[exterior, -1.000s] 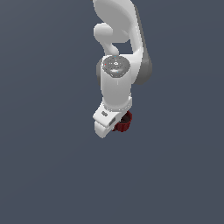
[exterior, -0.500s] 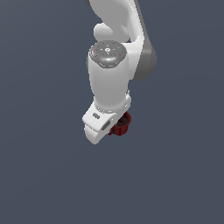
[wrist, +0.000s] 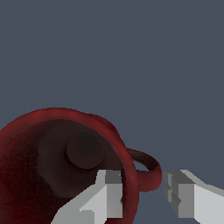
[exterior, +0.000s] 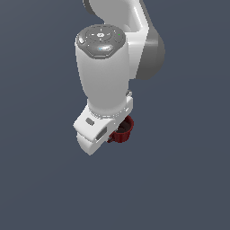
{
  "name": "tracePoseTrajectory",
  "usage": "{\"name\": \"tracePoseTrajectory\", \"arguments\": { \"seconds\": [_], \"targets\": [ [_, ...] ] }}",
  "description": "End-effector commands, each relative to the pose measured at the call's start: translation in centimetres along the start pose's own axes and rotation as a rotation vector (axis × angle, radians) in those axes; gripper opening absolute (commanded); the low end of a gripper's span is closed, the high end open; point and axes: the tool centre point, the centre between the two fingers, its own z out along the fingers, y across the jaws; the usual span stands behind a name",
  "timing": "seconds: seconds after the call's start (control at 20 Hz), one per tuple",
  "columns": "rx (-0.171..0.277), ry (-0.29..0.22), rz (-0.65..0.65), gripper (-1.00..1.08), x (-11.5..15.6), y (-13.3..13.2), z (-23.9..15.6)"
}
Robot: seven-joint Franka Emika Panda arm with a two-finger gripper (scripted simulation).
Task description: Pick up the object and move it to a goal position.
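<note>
Wrist view only — red cup [wrist: 52,166] handle between end effector [wrist: 142,192] fingers.

You get even, soft light from above; sharp low-resolution renders, jagged edges, no glare, blur or cast shadows.

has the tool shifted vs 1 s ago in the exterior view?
Cannot tell by much: the plain backdrop gives no fixed reference. In frame, the tool has shifted left and down, the red cup slightly the same way; the arm's upper body looms larger.
</note>
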Motion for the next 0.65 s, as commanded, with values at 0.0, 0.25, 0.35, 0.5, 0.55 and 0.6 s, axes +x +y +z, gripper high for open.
{"name": "tracePoseTrajectory", "arguments": {
  "seconds": [0.0, 0.25, 0.35, 0.5, 0.55, 0.6],
  "targets": [
    [-0.002, 0.002, 0.000, -1.00, 0.2, 0.5, -0.8],
    [-0.002, 0.002, 0.000, -1.00, 0.5, 1.2, -1.5],
    [-0.002, 0.002, 0.000, -1.00, 0.5, 1.3, -1.6],
    [-0.002, 0.002, 0.000, -1.00, 0.6, 1.5, -1.8],
    [-0.002, 0.002, 0.000, -1.00, 0.6, 1.5, -1.8],
    [-0.002, 0.002, 0.000, -1.00, 0.6, 1.5, -1.8]
  ]
}}
